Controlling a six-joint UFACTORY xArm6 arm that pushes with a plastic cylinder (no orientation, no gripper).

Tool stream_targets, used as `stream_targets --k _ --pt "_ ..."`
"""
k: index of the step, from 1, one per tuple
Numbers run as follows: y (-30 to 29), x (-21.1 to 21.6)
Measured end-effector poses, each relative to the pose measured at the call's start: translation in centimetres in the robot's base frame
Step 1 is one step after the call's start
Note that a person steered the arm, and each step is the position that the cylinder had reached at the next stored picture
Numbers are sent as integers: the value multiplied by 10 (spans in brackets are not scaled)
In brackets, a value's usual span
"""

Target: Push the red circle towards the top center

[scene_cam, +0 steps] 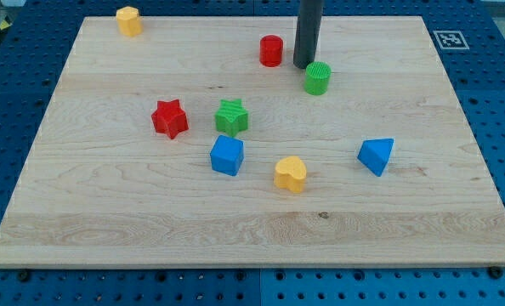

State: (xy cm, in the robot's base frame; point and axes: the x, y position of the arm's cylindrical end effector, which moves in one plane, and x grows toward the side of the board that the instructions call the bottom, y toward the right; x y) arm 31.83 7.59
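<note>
The red circle (271,51) stands near the view's top centre of the wooden board (108,212). My tip (303,65) is the lower end of a dark rod that comes down from the view's top edge. It sits just right of the red circle, with a small gap between them. A green circle (317,78) stands right below and to the right of my tip, close to touching it.
A red star (170,118) and a green star (231,116) sit left of centre. A blue cube (227,155), a yellow heart (291,174) and a blue triangle (377,155) lie lower down. A yellow hexagon (129,20) is at the top left.
</note>
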Motion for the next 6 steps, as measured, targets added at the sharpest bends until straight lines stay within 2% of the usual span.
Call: stream_targets --k 1,3,6 --pt "0 13" --pt "-6 -14" --pt "-26 -15"
